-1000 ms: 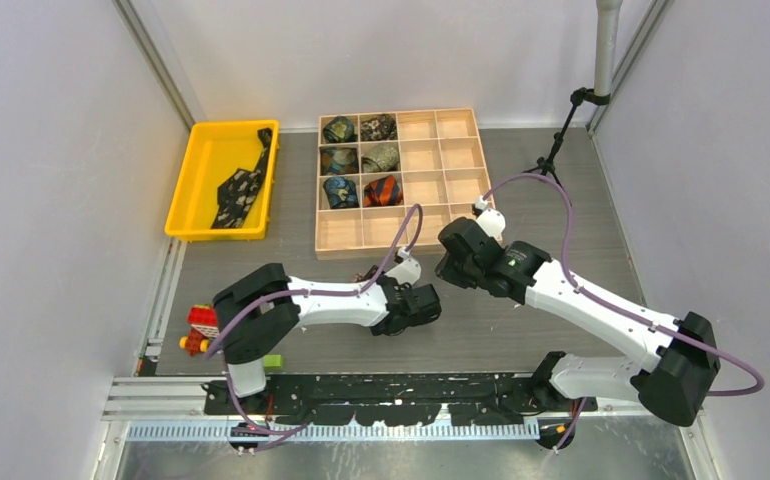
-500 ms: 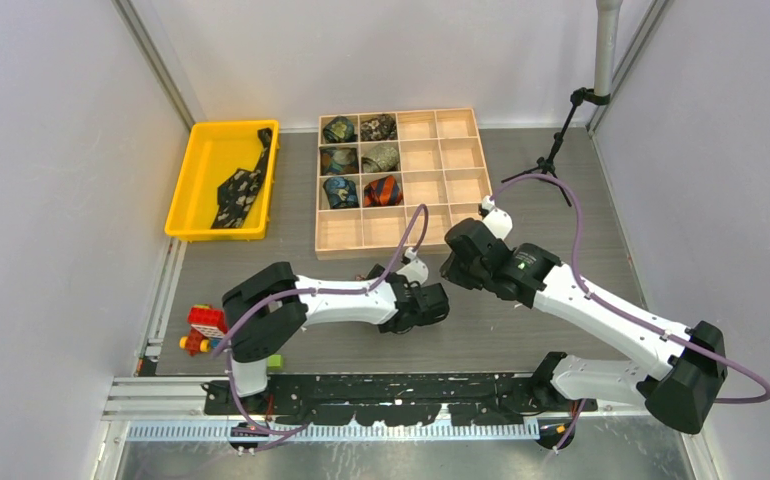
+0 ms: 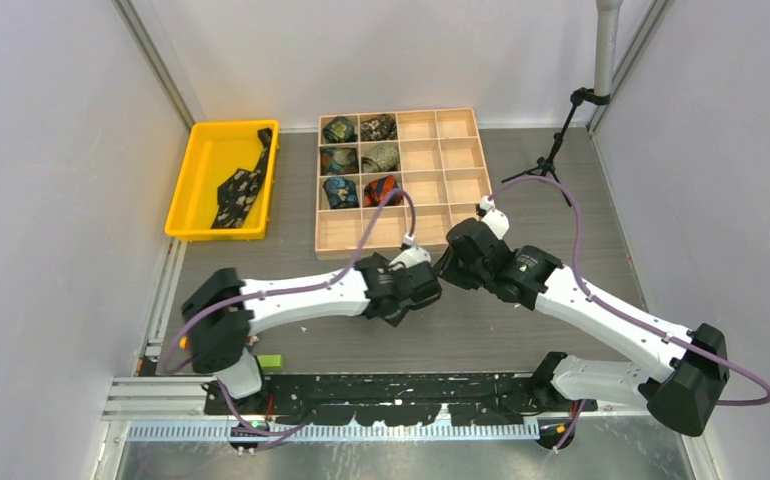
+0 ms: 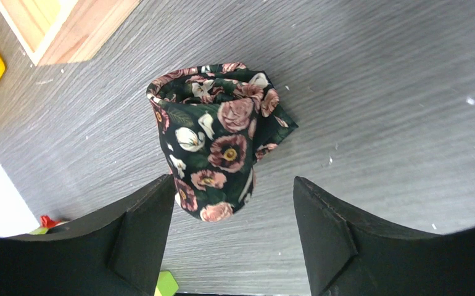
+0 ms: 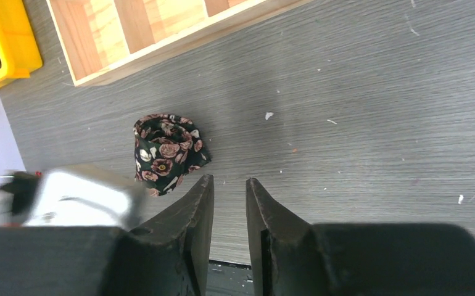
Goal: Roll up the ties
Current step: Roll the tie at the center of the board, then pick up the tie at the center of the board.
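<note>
Grey table (image 4: 377, 92) carries the rolled floral tie (image 4: 213, 142) on the near side of the tray (image 5: 192, 36), standing free between the wide-apart jaws of the left gripper (image 4: 234, 188), while the right gripper (image 5: 229, 185) is slightly apart and empty; a brushing jaw could, I think, topple or uncoil it

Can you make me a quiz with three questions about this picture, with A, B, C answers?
1. How many rolled ties sit in the wooden box? A two, B six, C ten.
2. Where is the flowery tie? A in the box, B on the table, C in the air.
3. The left pincer is: A open, B shut on the tie, C shut on nothing.
Answers: B, six rolls show inside; B, it stands on the grey table; A, its fingers stand wide apart beside the tie.
</note>
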Tool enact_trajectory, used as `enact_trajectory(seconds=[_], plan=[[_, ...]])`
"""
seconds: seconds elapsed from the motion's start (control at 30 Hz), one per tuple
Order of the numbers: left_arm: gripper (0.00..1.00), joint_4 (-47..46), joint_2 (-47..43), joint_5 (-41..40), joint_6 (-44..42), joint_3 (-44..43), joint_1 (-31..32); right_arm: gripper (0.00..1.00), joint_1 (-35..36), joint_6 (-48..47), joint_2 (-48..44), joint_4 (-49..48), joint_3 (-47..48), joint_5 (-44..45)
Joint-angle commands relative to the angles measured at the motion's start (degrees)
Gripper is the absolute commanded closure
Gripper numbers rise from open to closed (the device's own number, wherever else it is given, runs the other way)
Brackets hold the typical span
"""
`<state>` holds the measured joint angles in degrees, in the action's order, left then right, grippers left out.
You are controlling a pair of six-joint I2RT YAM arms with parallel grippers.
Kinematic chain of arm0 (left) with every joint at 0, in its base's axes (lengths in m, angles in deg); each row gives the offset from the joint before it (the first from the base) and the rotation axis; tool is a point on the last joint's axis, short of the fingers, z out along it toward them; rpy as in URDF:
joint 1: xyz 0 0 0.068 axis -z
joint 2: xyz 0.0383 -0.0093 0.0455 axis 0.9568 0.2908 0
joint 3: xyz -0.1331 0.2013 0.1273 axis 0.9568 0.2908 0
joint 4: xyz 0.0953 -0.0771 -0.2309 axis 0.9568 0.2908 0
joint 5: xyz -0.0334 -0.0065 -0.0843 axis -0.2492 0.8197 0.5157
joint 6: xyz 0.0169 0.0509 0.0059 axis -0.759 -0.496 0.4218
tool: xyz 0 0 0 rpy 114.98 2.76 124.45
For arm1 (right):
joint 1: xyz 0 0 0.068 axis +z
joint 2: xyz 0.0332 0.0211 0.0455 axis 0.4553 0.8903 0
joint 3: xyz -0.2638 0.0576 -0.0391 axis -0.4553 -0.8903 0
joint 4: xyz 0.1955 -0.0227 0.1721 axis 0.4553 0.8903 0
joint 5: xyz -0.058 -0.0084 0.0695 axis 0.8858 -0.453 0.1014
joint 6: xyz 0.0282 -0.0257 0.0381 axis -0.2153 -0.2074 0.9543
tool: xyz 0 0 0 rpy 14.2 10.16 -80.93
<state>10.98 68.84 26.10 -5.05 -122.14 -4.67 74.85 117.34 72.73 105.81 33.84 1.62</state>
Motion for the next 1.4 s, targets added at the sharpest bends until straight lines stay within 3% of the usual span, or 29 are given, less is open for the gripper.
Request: enact_trajectory(seconds=[0.0,0.2,0.37,0.7,1.37], plan=[[0.27,-3.8,-10.98,10.4,-6.57,2.92,-4.76,0.67,-0.15,-0.67,-0.9,-6.11,-1.97,-3.17],[0.27,-11.7,-23.61,26.15,-9.83,12.61,-20.64,0.62,0.06,-1.29,2.45,-13.19,-2.47,-8.66],[0.26,-19.0,-25.89,38.81,-11.42,18.85,-31.83,0.61,1.01,-1.15,7.8,-16.56,-0.36,-11.19],[0.23,-26.81,-18.87,47.49,-11.26,21.94,-34.96,0.51,2.83,-1.39,11.57,-20.6,-0.61,-13.49],[0.25,-36.63,-11.52,57.28,-4.89,27.8,-35.14,0.51,2.98,-1.57,13.01,-19.66,-1.15,-14.02]])
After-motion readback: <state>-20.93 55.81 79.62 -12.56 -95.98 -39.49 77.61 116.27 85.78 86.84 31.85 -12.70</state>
